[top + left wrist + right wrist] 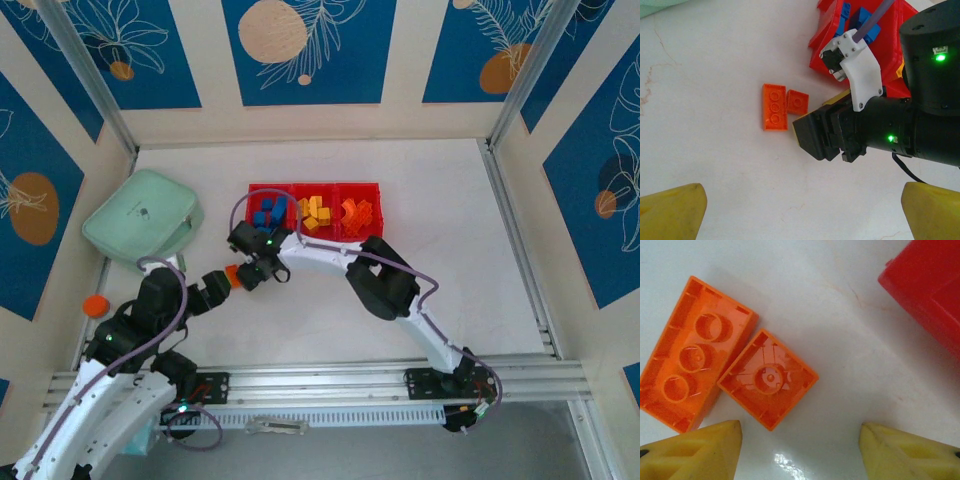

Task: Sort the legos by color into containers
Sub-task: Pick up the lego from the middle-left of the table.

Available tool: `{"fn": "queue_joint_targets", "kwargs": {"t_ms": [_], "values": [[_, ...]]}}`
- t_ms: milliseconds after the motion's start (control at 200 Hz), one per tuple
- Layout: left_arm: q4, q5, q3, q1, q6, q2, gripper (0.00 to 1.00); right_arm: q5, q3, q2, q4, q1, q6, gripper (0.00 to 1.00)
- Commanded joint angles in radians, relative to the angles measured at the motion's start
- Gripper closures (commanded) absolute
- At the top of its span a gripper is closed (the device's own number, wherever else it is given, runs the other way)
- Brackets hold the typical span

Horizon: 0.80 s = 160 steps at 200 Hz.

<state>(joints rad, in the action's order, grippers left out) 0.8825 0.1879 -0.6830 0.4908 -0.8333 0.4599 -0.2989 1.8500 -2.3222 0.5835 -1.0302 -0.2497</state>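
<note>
Two orange legos lie upside down on the white table just left of the red tray [315, 187]: a long brick [692, 352] and a square one [768, 377], touching at a corner. My right gripper [800, 440] hovers close over them, open, its yellow fingertips [695, 450] wide apart with only bare table between them; the square brick sits just ahead of the left fingertip. My left gripper [802, 212] is open farther away, facing the same bricks [775, 106]. The tray's containers hold blue [268, 211], yellow [314, 212] and orange legos [357, 212].
A mint-green lidded case [143, 217] sits at the back left. A small orange round piece [95, 305] lies by the left wall. The right arm's black wrist [855, 130] crosses between my left gripper and the tray corner [822, 52].
</note>
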Motion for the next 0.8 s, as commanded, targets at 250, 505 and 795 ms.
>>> {"fn": "queue_joint_targets", "kwargs": {"t_ms": [250,505,795], "values": [[-0.005,0.021,-0.003,-0.013,-0.010,0.005,0.01,-0.018,0.148,-0.115,0.003,0.011,0.102,0.32],[-0.020,0.010,0.003,-0.012,-0.010,0.013,0.01,-0.004,0.216,-0.164,0.031,0.013,0.139,0.37],[-0.036,0.004,0.010,-0.014,-0.011,0.018,0.01,-0.016,0.171,-0.116,0.018,-0.010,0.142,0.57]]}}
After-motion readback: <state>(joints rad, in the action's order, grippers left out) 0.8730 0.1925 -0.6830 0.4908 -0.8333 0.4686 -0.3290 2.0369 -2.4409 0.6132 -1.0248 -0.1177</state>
